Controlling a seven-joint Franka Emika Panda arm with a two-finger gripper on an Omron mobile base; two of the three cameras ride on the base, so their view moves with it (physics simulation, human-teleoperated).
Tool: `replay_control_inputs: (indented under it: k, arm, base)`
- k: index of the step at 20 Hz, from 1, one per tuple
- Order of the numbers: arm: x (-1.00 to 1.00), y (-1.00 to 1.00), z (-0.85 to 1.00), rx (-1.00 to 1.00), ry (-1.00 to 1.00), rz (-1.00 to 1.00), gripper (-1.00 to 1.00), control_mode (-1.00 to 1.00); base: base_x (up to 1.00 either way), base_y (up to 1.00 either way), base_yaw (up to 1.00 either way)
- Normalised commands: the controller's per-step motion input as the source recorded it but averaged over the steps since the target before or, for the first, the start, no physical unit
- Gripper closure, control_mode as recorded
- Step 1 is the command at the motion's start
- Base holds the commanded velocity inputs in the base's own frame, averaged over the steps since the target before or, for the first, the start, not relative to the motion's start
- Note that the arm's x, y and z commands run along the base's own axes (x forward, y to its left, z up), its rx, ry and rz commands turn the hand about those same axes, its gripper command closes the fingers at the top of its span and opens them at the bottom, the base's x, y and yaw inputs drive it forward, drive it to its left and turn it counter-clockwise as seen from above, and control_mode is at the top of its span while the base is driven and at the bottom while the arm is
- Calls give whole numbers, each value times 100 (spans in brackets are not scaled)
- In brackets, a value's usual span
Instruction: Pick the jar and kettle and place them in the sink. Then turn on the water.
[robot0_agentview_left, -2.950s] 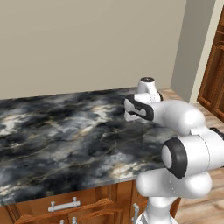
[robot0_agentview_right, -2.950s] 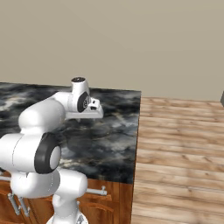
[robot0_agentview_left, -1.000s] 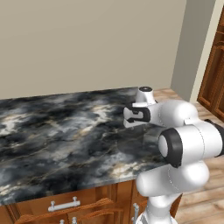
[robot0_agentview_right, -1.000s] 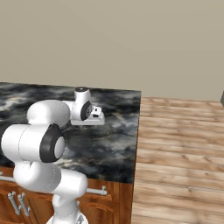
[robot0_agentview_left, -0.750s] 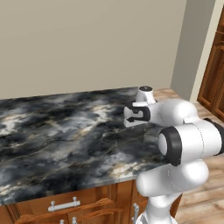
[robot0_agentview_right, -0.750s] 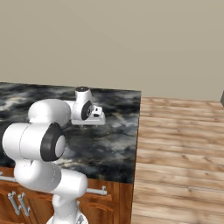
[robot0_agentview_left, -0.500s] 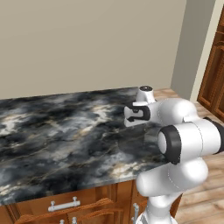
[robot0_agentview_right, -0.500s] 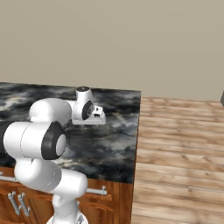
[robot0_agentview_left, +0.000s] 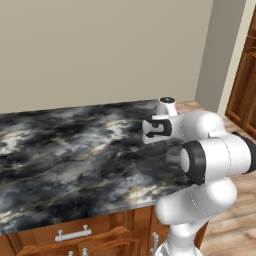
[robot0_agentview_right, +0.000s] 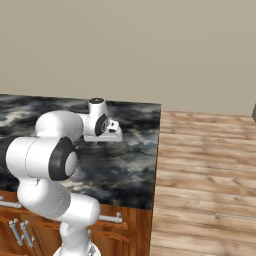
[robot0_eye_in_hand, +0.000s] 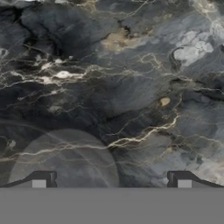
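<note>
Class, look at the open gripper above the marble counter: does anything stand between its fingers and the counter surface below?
Nothing visible does. The gripper hangs open over bare counter, fingers spread wide with marble under them.

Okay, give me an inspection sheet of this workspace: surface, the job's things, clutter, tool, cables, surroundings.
Surface: dark black-and-grey marble countertop with gold veins, on brown wooden cabinets with metal handles.
Job's things: nothing seen.
Clutter: nothing seen.
Tool: the white arm's two-finger tool is open, holds nothing and points down at the marble; in the hand view its dark finger tips stand wide apart.
Cables: nothing seen.
Surroundings: plain beige wall; light wooden plank floor past the counter's end; tall brown wooden cabinet.
</note>
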Motion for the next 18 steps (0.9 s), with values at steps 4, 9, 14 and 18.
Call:
replay_control_inputs:
  k: [4,9,14,18]
  arm:
    - [0,0,-15,0,0,0,-100,-100]
    - [0,1,-10,0,0,0,-100,-100]
    - [0,4,-11,0,0,0,-100,-100]
    - [0,5,-18,0,0,0,-100,-100]
  base:
    - [0,0,0]
    - [0,0,0]
    - [0,0,0]
    - [0,0,0]
